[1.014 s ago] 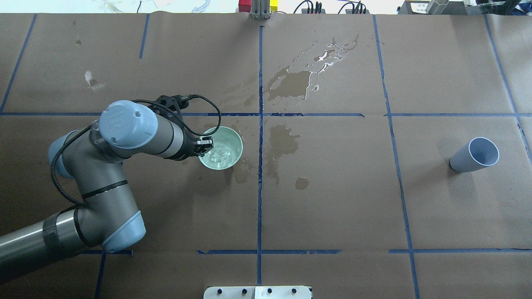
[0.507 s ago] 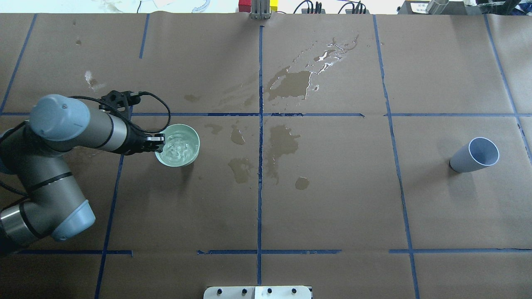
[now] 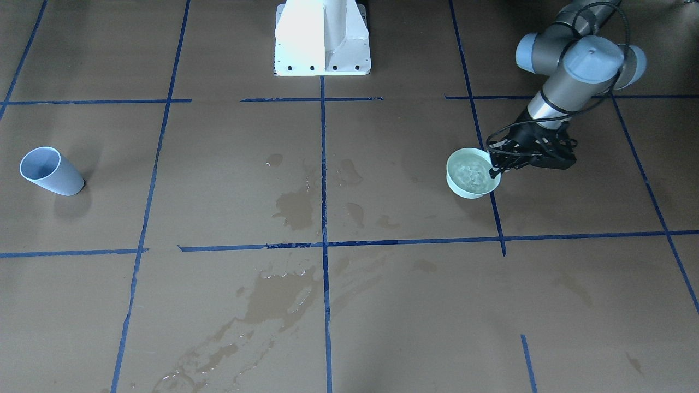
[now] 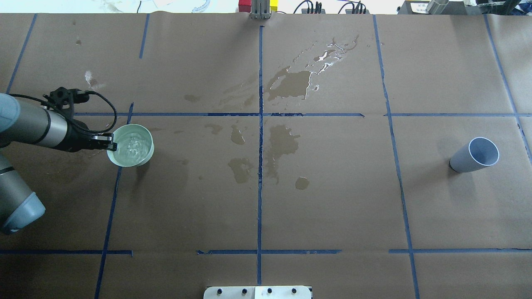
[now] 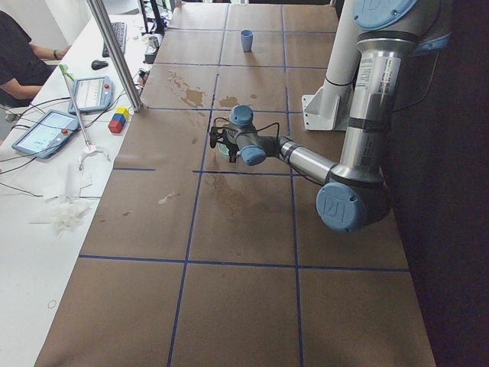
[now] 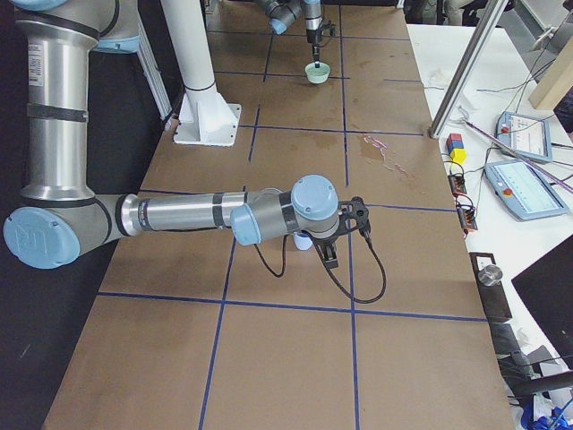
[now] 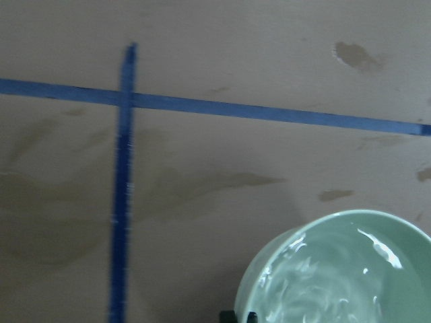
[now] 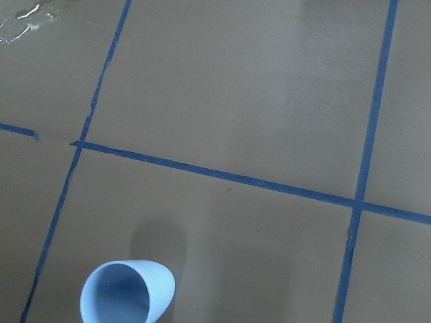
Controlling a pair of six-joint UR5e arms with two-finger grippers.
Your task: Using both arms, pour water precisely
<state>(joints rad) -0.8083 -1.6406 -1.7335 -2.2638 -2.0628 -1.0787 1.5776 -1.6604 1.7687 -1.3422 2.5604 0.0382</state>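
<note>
bowl (image 4: 133,146) leftward, nearer table (image 4: 332,199) edge

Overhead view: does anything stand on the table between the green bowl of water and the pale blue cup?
Nothing solid that shows. Between the green bowl, held at its rim by the left gripper, and the blue cup lie only flat wet patches and blue tape lines.

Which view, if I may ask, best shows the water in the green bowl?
The left wrist-mounted view: the water is close, ripples plain. Overhead and front-facing show it small; side views barely; right wrist, not at all.
</note>
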